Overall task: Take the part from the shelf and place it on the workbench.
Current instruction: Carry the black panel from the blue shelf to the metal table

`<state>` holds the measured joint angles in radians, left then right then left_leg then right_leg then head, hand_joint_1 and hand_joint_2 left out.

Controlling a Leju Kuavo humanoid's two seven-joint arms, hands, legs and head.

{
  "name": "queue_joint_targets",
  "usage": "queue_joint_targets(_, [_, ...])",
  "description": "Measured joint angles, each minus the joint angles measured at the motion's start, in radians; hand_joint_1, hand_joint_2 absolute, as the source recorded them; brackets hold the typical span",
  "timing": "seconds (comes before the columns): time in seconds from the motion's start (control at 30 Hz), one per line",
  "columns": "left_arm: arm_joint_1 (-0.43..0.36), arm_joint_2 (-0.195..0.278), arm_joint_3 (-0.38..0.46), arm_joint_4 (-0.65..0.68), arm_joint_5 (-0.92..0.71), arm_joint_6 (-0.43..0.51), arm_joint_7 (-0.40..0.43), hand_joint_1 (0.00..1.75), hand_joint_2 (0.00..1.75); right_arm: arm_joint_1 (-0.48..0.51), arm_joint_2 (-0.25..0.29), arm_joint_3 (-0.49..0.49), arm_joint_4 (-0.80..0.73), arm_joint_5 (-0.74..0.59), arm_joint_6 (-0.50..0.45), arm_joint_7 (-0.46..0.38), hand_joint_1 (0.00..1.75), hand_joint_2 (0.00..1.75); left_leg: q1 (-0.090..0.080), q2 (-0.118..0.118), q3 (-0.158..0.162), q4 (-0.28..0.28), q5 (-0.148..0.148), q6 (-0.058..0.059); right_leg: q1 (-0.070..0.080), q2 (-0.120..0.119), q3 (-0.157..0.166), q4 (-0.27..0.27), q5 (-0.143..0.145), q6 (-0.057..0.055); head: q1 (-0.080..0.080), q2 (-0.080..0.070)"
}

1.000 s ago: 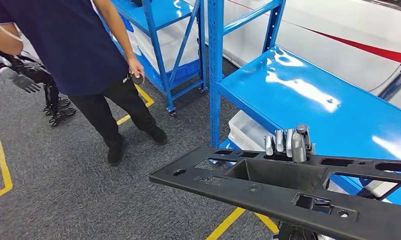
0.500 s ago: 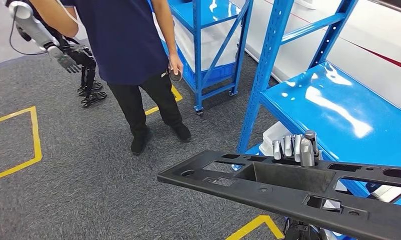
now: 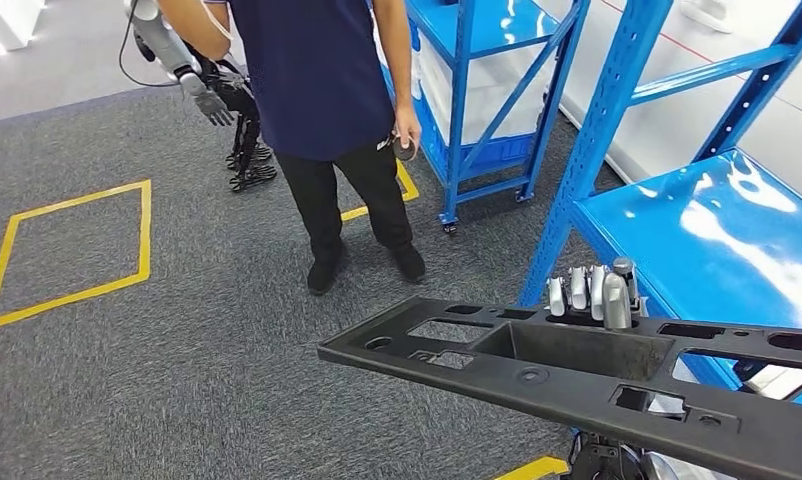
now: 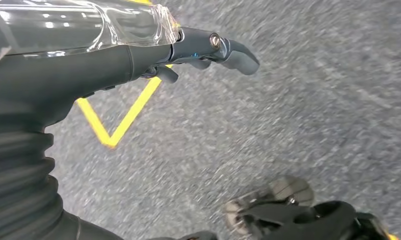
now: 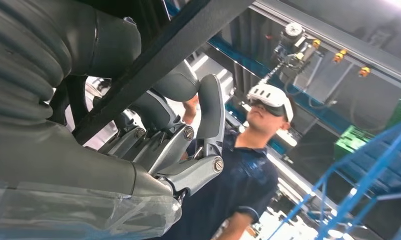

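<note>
A long black plastic part (image 3: 577, 375) with several cut-outs lies level across the lower right of the head view. My right hand (image 3: 592, 295) grips its far edge near the middle, fingers curled over the rim. In the right wrist view the fingers (image 5: 178, 130) wrap round the part's dark bar (image 5: 188, 40). The blue shelf (image 3: 737, 240) stands just behind the part at the right. My left hand (image 4: 208, 47) hangs over grey carpet with its fingers stretched out and nothing in them.
A person (image 3: 327, 90) in a dark shirt stands ahead on the carpet, holding a small dark object. Beside them is another silver arm with a grey hand (image 3: 212, 100) above a black stand (image 3: 247, 160). A second blue rack (image 3: 497, 100) holds white bins. Yellow tape (image 3: 67, 250) marks a square.
The camera has turned left, so the person, racks and tape square have slid right in the picture. The part and my right hand keep the same place in view.
</note>
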<state>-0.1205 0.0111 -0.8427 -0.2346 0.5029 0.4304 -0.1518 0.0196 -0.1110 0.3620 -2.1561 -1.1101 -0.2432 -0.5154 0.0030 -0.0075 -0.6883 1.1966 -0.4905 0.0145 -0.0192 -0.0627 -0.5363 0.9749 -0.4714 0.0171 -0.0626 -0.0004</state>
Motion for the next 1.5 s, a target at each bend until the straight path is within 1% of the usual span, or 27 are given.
queue_joint_targets(0.1, [0.0, -0.001, 0.0, 0.0, -0.004, -0.001, 0.001, 0.0, 1.75, 0.0, 0.0, -0.001, 0.0, 0.0, 0.0, 0.0, 1.75, 1.75, -0.014, 0.06, 0.106, -0.205, 0.073, 0.016, 0.005, -0.029, 0.01, 0.0, -0.01, 0.011, 0.0, 0.0])
queue_joint_targets(0.13, [0.0, -0.001, 0.0, 0.0, -0.006, -0.001, 0.002, 0.0, 1.75, 0.001, 0.0, -0.001, 0.0, 0.0, 0.001, 0.0, 1.75, 1.75, -0.019, 0.07, 0.115, -0.227, 0.076, 0.021, 0.007, -0.038, 0.012, 0.0, -0.013, 0.015, 0.001, 0.0])
queue_joint_targets(0.2, [0.002, -0.003, -0.001, 0.0, -0.011, -0.001, 0.003, 0.0, 1.75, 0.001, 0.0, -0.002, 0.0, 0.0, 0.001, 0.001, 1.75, 1.75, -0.023, 0.051, 0.115, -0.235, 0.076, 0.029, 0.008, -0.056, 0.018, -0.004, -0.017, 0.024, 0.002, 0.0])
queue_joint_targets(0.23, [0.004, -0.003, -0.001, 0.0, -0.013, 0.0, 0.004, 0.0, 1.75, 0.001, 0.0, -0.003, 0.0, 0.0, 0.001, 0.001, 1.75, 1.75, -0.021, 0.04, 0.119, -0.239, 0.078, 0.034, 0.006, -0.05, 0.022, -0.001, -0.023, 0.029, 0.003, 0.0])
queue_joint_targets(0.3, [0.005, -0.004, -0.001, 0.0, -0.014, 0.001, 0.008, 0.0, 1.75, 0.002, -0.001, -0.008, 0.0, 0.0, 0.002, 0.0, 1.75, 1.75, -0.014, 0.018, 0.13, -0.249, 0.082, 0.045, 0.003, -0.003, 0.004, 0.055, -0.06, 0.035, 0.004, 0.0])
queue_joint_targets(0.37, [0.001, -0.005, -0.001, 0.0, -0.015, 0.002, 0.012, 0.0, 1.75, 0.005, -0.001, -0.014, 0.0, 0.0, 0.003, 0.0, 1.75, 1.75, -0.011, -0.006, 0.133, -0.25, 0.082, 0.052, 0.002, 0.047, -0.061, 0.189, -0.123, 0.038, 0.006, 0.0])
queue_joint_targets(0.43, [0.001, -0.007, -0.001, 0.0, -0.016, 0.001, 0.015, 0.0, 1.75, 0.011, -0.001, -0.019, 0.0, 0.0, 0.003, 0.001, 1.75, 1.75, -0.012, -0.034, 0.134, -0.25, 0.081, 0.054, 0.001, 0.059, -0.12, 0.29, -0.149, 0.04, 0.008, 0.0])
queue_joint_targets(0.47, [0.002, -0.008, -0.001, 0.0, -0.016, 0.001, 0.017, 0.0, 1.75, 0.012, -0.001, -0.021, 0.0, 0.0, 0.003, 0.001, 1.75, 1.75, -0.011, -0.049, 0.136, -0.249, 0.081, 0.053, 0.001, 0.061, -0.125, 0.286, -0.132, 0.04, 0.008, 0.0])
queue_joint_targets(0.5, [0.003, -0.008, -0.002, 0.0, -0.017, 0.001, 0.019, 0.0, 1.75, 0.013, -0.001, -0.023, 0.0, 0.0, 0.003, 0.002, 1.75, 1.75, -0.01, -0.064, 0.138, -0.249, 0.079, 0.052, -0.001, 0.065, -0.109, 0.241, -0.096, 0.041, 0.008, 0.0])
queue_joint_targets(0.53, [0.004, -0.008, -0.002, 0.0, -0.017, 0.001, 0.021, 0.0, 1.75, 0.013, -0.001, -0.024, 0.0, 0.0, 0.003, 0.002, 1.75, 1.75, -0.008, -0.079, 0.14, -0.247, 0.077, 0.049, -0.004, 0.081, -0.08, 0.169, -0.053, 0.041, 0.008, 0.0])
queue_joint_targets(0.6, [0.001, -0.008, -0.002, 0.0, -0.019, 0.0, 0.023, 0.0, 1.75, 0.014, -0.001, -0.025, 0.0, 0.0, 0.003, 0.003, 1.75, 1.75, -0.008, -0.105, 0.138, -0.24, 0.073, 0.039, -0.011, 0.127, -0.027, 0.045, -0.001, 0.04, 0.008, 0.0])
queue_joint_targets(0.63, [0.0, -0.008, -0.002, 0.0, -0.019, 0.0, 0.024, 0.0, 1.75, 0.015, 0.0, -0.025, 0.0, 0.0, 0.003, 0.003, 1.75, 1.75, -0.008, -0.117, 0.135, -0.239, 0.072, 0.033, -0.011, 0.142, -0.015, 0.016, 0.006, 0.037, 0.008, 0.0])
queue_joint_targets(0.7, [0.002, -0.008, -0.004, 0.0, -0.02, 0.0, 0.025, 0.0, 1.75, 0.016, 0.0, -0.025, 0.0, 0.0, 0.003, 0.004, 1.75, 1.75, -0.004, -0.139, 0.127, -0.239, 0.075, 0.022, -0.007, 0.131, -0.013, 0.01, 0.005, 0.025, 0.007, 0.0])
queue_joint_targets(0.73, [0.004, -0.007, -0.005, 0.0, -0.02, 0.001, 0.025, 0.0, 1.75, 0.016, 0.0, -0.025, 0.0, 0.0, 0.003, 0.004, 1.75, 1.75, -0.002, -0.135, 0.124, -0.236, 0.073, 0.017, -0.006, 0.119, -0.012, 0.008, 0.006, 0.018, 0.008, 0.0])
queue_joint_targets(0.8, [0.003, -0.007, -0.007, 0.0, -0.018, 0.0, 0.026, 0.0, 1.75, 0.015, 0.001, -0.025, 0.0, 0.0, 0.004, 0.005, 1.75, 1.75, -0.004, -0.088, 0.097, -0.182, 0.043, 0.008, -0.006, 0.092, -0.009, 0.005, 0.006, 0.005, 0.003, 0.0])
queue_joint_targets(0.87, [-0.003, -0.006, -0.007, 0.0, -0.012, -0.002, 0.028, 0.0, 1.75, 0.018, 0.002, -0.025, 0.0, 0.0, 0.004, 0.005, 1.75, 1.75, -0.005, -0.027, 0.03, -0.048, -0.018, 0.0, -0.001, 0.062, -0.007, 0.005, 0.003, -0.003, -0.001, 0.0])
queue_joint_targets(0.93, [-0.006, -0.005, -0.007, 0.0, -0.008, -0.002, 0.031, 0.0, 1.75, 0.019, 0.002, -0.026, 0.0, 0.001, 0.004, 0.005, 1.75, 1.75, -0.003, -0.011, -0.031, 0.067, -0.054, -0.002, 0.005, 0.033, -0.005, 0.005, -0.001, -0.007, -0.001, 0.0])
queue_joint_targets(0.97, [-0.005, -0.005, -0.007, 0.0, -0.008, -0.002, 0.032, 0.0, 1.75, 0.02, 0.002, -0.026, 0.0, 0.001, 0.004, 0.005, 1.75, 1.75, -0.004, -0.01, -0.035, 0.074, -0.047, 0.0, 0.007, 0.021, -0.003, 0.005, -0.003, -0.008, -0.001, 0.0])
queue_joint_targets(1.03, [-0.002, -0.004, -0.007, 0.0, -0.008, -0.002, 0.032, 0.0, 1.75, 0.02, 0.002, -0.026, 0.0, 0.001, 0.004, 0.005, 1.75, 1.75, -0.01, 0.005, 0.022, -0.037, 0.016, 0.011, 0.011, -0.003, 0.004, 0.005, -0.009, -0.009, -0.002, 0.0])
queue_joint_targets(1.1, [-0.003, -0.003, -0.007, 0.0, -0.008, -0.003, 0.032, 0.0, 1.75, 0.02, 0.002, -0.026, 0.0, 0.003, 0.004, 0.005, 1.75, 1.75, -0.027, 0.057, 0.096, -0.183, 0.067, 0.03, 0.014, -0.023, 0.013, 0.004, -0.016, -0.006, -0.001, 0.0])
queue_joint_targets(1.17, [-0.005, -0.002, -0.007, 0.0, -0.008, -0.004, 0.033, 0.0, 1.75, 0.02, 0.002, -0.026, 0.0, 0.006, 0.004, 0.006, 1.75, 1.75, -0.042, 0.083, 0.118, -0.236, 0.075, 0.043, 0.016, -0.043, 0.017, 0.003, -0.02, 0.0, -0.001, 0.0])
queue_joint_targets(1.23, [-0.003, -0.002, -0.008, 0.0, -0.008, -0.003, 0.034, 0.0, 1.75, 0.019, 0.002, -0.027, 0.0, 0.007, 0.004, 0.007, 1.75, 1.75, -0.04, 0.059, 0.121, -0.245, 0.08, 0.048, 0.016, -0.055, 0.022, 0.001, -0.025, 0.007, -0.002, 0.0])
queue_joint_targets(1.3, [0.0, -0.002, -0.008, 0.0, -0.008, -0.002, 0.036, 0.0, 1.75, 0.018, 0.002, -0.028, 0.0, 0.008, 0.004, 0.008, 1.75, 1.75, -0.029, 0.035, 0.134, -0.261, 0.088, 0.053, 0.014, -0.014, 0.015, 0.032, -0.048, 0.016, -0.001, 0.0])
queue_joint_targets(1.37, [-0.002, -0.003, -0.008, 0.0, -0.008, -0.002, 0.037, 0.0, 1.75, 0.019, 0.002, -0.032, 0.0, 0.009, 0.005, 0.008, 1.75, 1.75, -0.022, 0.01, 0.143, -0.267, 0.092, 0.058, 0.011, 0.044, -0.039, 0.149, -0.105, 0.022, 0.002, 0.0])
queue_joint_targets(1.43, [-0.005, -0.006, -0.008, 0.0, -0.007, -0.002, 0.037, 0.0, 1.75, 0.021, 0.002, -0.036, 0.0, 0.009, 0.005, 0.008, 1.75, 1.75, -0.019, -0.019, 0.143, -0.267, 0.091, 0.06, 0.007, 0.059, -0.111, 0.275, -0.147, 0.028, 0.004, 0.0])
queue_joint_targets(1.47, [-0.005, -0.007, -0.008, 0.0, -0.006, -0.002, 0.037, 0.0, 1.75, 0.022, 0.002, -0.037, 0.0, 0.009, 0.005, 0.008, 1.75, 1.75, -0.016, -0.034, 0.144, -0.266, 0.091, 0.059, 0.004, 0.06, -0.127, 0.294, -0.14, 0.031, 0.004, 0.0])
queue_joint_targets(1.5, [-0.004, -0.008, -0.008, 0.0, -0.006, -0.002, 0.037, 0.0, 1.75, 0.022, 0.002, -0.039, 0.001, 0.009, 0.005, 0.008, 1.75, 1.75, -0.013, -0.049, 0.146, -0.265, 0.089, 0.056, 0.0, 0.061, -0.122, 0.269, -0.113, 0.035, 0.004, 0.0])
